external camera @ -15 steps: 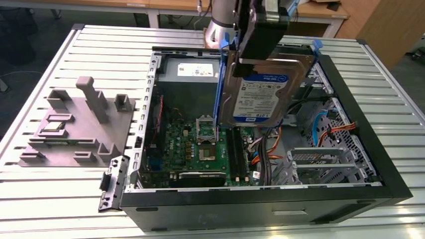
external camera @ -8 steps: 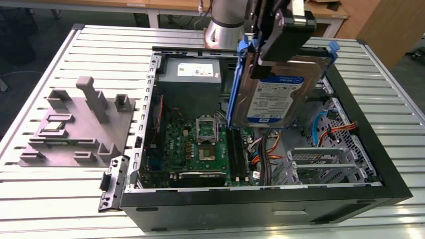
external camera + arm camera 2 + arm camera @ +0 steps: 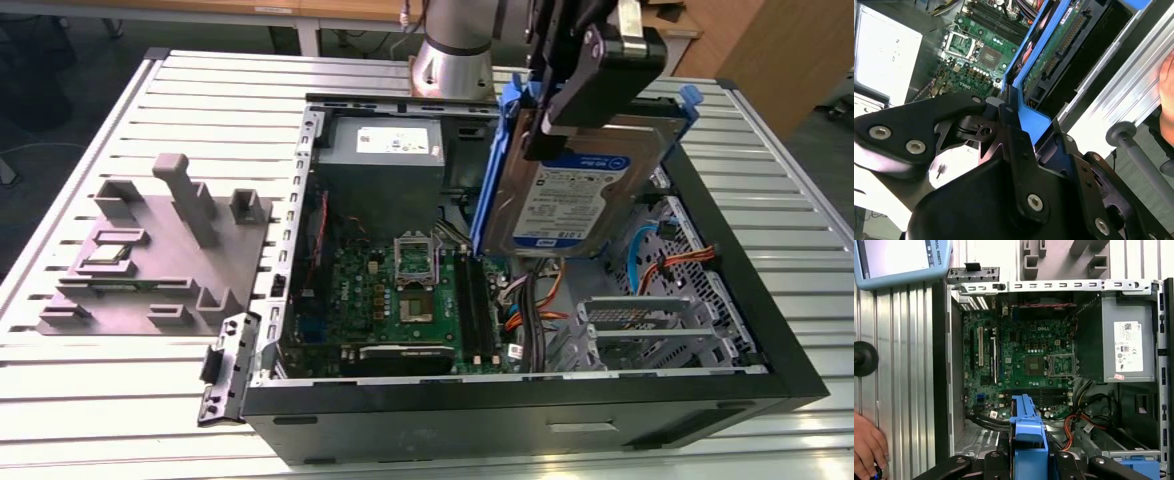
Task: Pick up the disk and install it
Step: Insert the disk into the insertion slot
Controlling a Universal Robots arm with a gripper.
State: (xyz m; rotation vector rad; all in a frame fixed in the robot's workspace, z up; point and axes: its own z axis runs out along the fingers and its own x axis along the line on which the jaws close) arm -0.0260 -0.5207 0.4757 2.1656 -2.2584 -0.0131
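The disk point(image 3: 577, 200), silver-grey with a white-and-blue label and blue side rails, hangs nearly upright above the right half of the open computer case point(image 3: 534, 405). My gripper point(image 3: 571, 118) is shut on its upper edge. In the second wrist view the black fingers point(image 3: 1010, 131) clamp the blue rail point(image 3: 1030, 120), with the computer's green motherboard beyond. The first wrist view shows the blue rail point(image 3: 1027, 427) end-on over the motherboard point(image 3: 1024, 360), with my gripper point(image 3: 1026, 462) below it.
Inside the case are the motherboard point(image 3: 400, 290), a grey power supply point(image 3: 380, 150), orange cables and a metal drive cage point(image 3: 654, 330). A grey fixture point(image 3: 147, 250) lies on the slatted table at the exterior view's left. A person's hand point(image 3: 866, 450) rests well away from a blue-framed screen point(image 3: 899, 260).
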